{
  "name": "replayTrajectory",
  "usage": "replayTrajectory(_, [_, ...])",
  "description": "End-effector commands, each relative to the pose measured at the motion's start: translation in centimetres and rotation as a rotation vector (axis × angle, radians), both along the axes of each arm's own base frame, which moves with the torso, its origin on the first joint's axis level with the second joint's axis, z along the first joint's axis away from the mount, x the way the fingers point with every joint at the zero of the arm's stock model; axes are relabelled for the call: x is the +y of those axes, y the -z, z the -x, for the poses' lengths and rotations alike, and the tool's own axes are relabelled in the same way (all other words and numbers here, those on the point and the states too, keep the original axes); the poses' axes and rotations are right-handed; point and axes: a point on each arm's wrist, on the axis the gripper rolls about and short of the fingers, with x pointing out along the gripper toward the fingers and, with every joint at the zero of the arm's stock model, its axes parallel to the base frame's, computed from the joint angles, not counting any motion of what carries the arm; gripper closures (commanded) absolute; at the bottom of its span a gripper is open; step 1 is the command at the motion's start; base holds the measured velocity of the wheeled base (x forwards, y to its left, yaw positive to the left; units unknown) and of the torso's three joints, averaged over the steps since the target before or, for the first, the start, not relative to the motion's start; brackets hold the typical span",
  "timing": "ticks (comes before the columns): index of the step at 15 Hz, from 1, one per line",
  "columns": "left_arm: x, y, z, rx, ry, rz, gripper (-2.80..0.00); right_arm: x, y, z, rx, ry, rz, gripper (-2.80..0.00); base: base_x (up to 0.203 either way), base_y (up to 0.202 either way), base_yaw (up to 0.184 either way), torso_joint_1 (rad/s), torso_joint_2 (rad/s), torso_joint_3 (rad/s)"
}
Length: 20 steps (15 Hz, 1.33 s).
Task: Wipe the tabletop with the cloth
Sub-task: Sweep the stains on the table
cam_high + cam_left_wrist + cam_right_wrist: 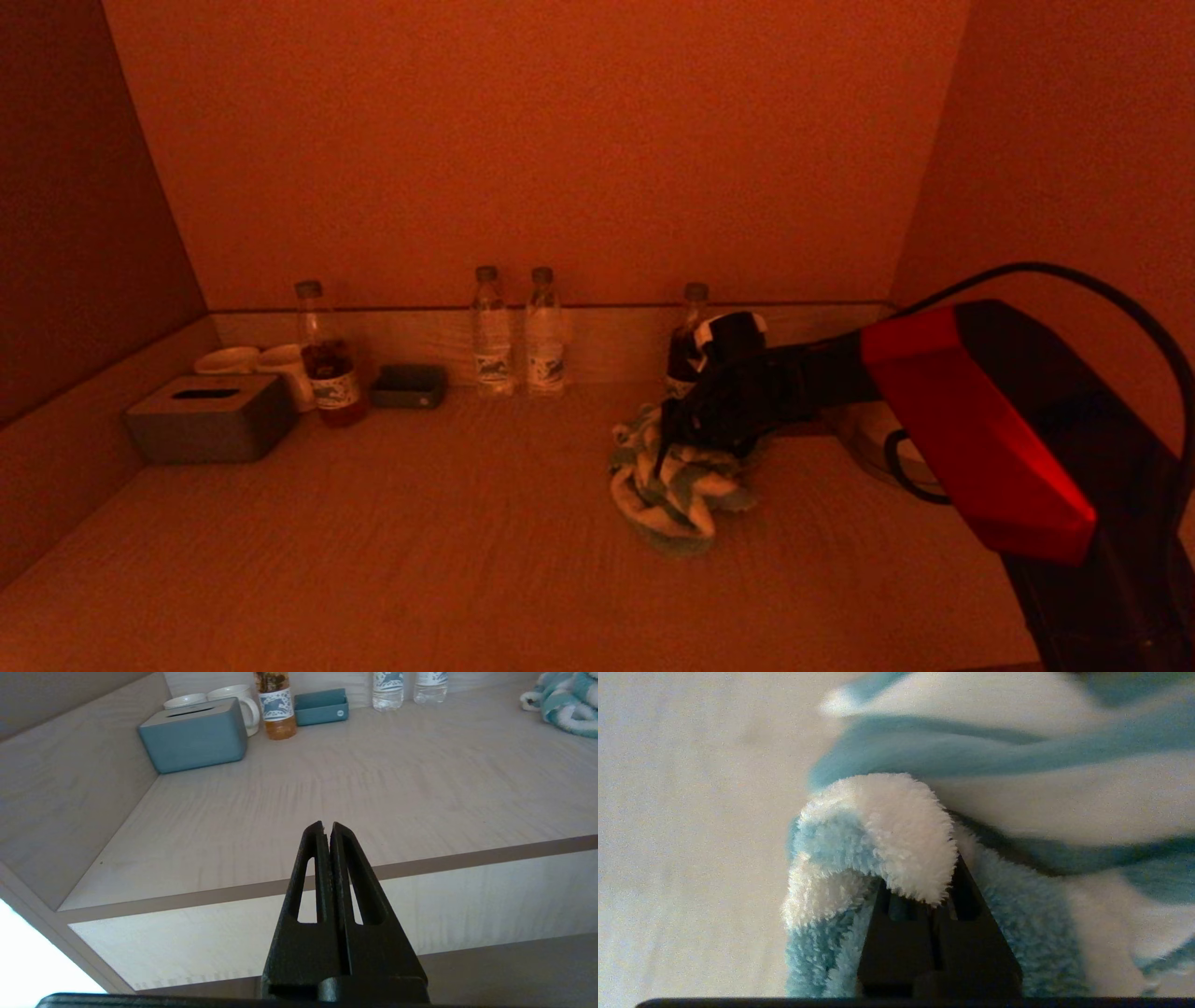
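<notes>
A fluffy blue-and-white striped cloth [677, 490] lies bunched on the light wood tabletop [420, 541], right of centre. My right gripper [691, 439] reaches in from the right and is shut on the cloth's upper folds; in the right wrist view the cloth [887, 835] drapes over the closed fingers [966, 896] and hides their tips. My left gripper [327, 828] is shut and empty, held off the table's front edge; it is not seen in the head view. The cloth's edge shows far off in the left wrist view [567, 700].
Along the back wall stand a tissue box [210, 417], two mugs [280, 364], a tea bottle [325, 359], a small tray [409, 385], two water bottles [513, 336] and another bottle [689, 327]. A round object [878, 448] sits behind my right arm.
</notes>
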Motion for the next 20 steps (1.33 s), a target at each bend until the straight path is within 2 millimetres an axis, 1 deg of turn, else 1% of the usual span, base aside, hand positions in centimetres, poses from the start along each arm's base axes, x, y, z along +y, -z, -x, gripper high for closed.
replayTrajectory(1, [0.0,0.0,0.0,0.000,0.000,-0.001,0.00,1.0,-0.4,0.4,-0.009,-0.023,-0.005,0.00,0.000,0.000,0.000,0.000,0.00,0.000])
replayTrajectory(3, [0.0,0.0,0.0,0.000,0.000,-0.001,0.00,1.4,-0.6,0.6,-0.010,-0.031,-0.005,0.00,0.000,0.000,0.000,0.000,0.00,0.000])
replayTrajectory(4, [0.0,0.0,0.0,0.000,0.000,-0.001,0.00,2.6,-1.2,1.3,-0.017,-0.059,-0.008,0.00,0.000,0.000,0.000,0.000,0.00,0.000])
replayTrajectory(5, [0.0,0.0,0.0,0.000,0.000,-0.001,0.00,2.8,-1.3,1.6,-0.014,-0.066,-0.007,0.00,0.000,0.000,0.000,0.000,0.00,0.000])
replayTrajectory(7, [0.0,0.0,0.0,0.000,0.000,-0.001,0.00,4.6,-2.4,3.6,-0.015,-0.120,-0.007,0.00,0.000,0.000,0.000,0.000,0.00,0.000])
replayTrajectory(9, [0.0,0.0,0.0,0.000,0.000,-0.001,0.00,5.2,-2.7,4.4,-0.012,-0.142,-0.006,0.00,0.000,0.000,0.000,0.000,0.00,0.000])
replayTrajectory(10, [0.0,0.0,0.0,0.000,0.000,-0.001,0.00,5.7,-3.1,5.3,-0.010,-0.161,-0.006,0.00,0.000,0.000,0.000,0.000,0.00,0.000])
replayTrajectory(12, [0.0,0.0,0.0,0.000,0.000,-0.001,0.00,6.1,-3.3,6.9,0.008,-0.186,0.000,0.00,0.000,0.000,0.000,0.000,0.00,0.000])
replayTrajectory(14, [0.0,0.0,0.0,0.000,0.001,-0.001,0.00,6.0,-3.2,8.8,0.039,-0.212,0.006,0.00,0.000,0.000,0.000,0.000,0.00,0.000])
replayTrajectory(16, [0.0,0.0,0.0,0.000,0.000,-0.001,0.00,5.2,-3.4,11.3,0.060,-0.234,0.004,0.00,0.000,0.000,0.000,0.000,0.00,0.000])
replayTrajectory(17, [0.0,0.0,0.0,0.000,0.000,-0.001,0.00,4.9,-3.8,12.2,0.050,-0.242,-0.003,0.00,0.000,0.000,0.000,0.000,0.00,0.000])
replayTrajectory(19, [0.0,0.0,0.0,0.000,0.000,-0.001,0.00,4.8,-4.0,12.4,0.039,-0.247,-0.008,0.00,0.000,0.000,0.000,0.000,0.00,0.000])
replayTrajectory(20, [0.0,0.0,0.0,0.000,0.000,-0.001,0.00,4.3,-4.2,13.3,0.039,-0.246,-0.005,0.00,0.000,0.000,0.000,0.000,0.00,0.000])
